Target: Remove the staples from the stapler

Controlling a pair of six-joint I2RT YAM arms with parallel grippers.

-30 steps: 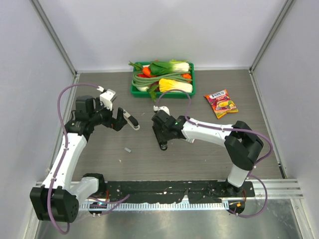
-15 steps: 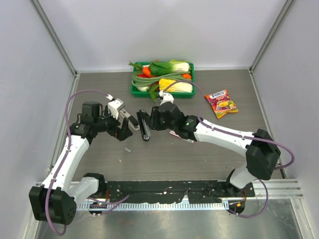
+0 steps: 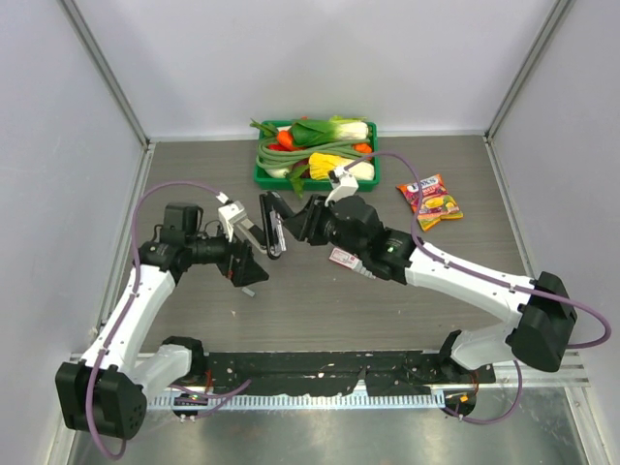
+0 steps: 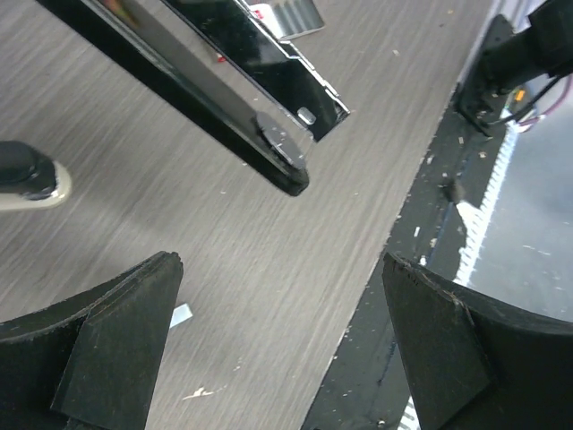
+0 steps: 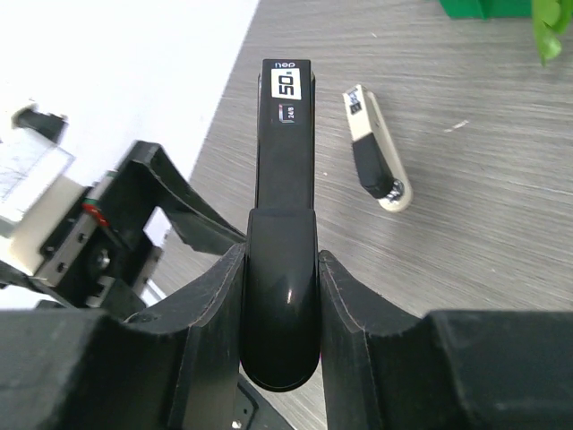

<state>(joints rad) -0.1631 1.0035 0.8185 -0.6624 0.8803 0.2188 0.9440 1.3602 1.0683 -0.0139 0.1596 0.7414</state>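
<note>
My right gripper (image 3: 296, 223) is shut on a black stapler (image 3: 274, 229) and holds it above the table, left of centre. In the right wrist view the stapler (image 5: 285, 161) sticks out forward between the closed fingers (image 5: 201, 322) of my right gripper (image 5: 280, 300). In the left wrist view the stapler (image 4: 192, 98) hangs open, its chrome magazine (image 4: 260, 54) spread from the black base. My left gripper (image 3: 248, 268) is open and empty, just below the stapler; its fingers (image 4: 116, 349) stand wide apart. One small silver staple strip (image 4: 179, 315) lies on the table by the left finger.
A small white-and-black tool (image 5: 376, 161) lies beside the stapler. A pink-and-white box (image 3: 344, 258) lies under my right arm. A green tray of vegetables (image 3: 263, 177) stands at the back, a candy packet (image 3: 429, 201) to its right. A black rail (image 3: 320, 368) runs along the near edge.
My right arm carried the stapler up and to the left, towards my left gripper. My left gripper swung towards the near edge and right, under the stapler, and stays open.
</note>
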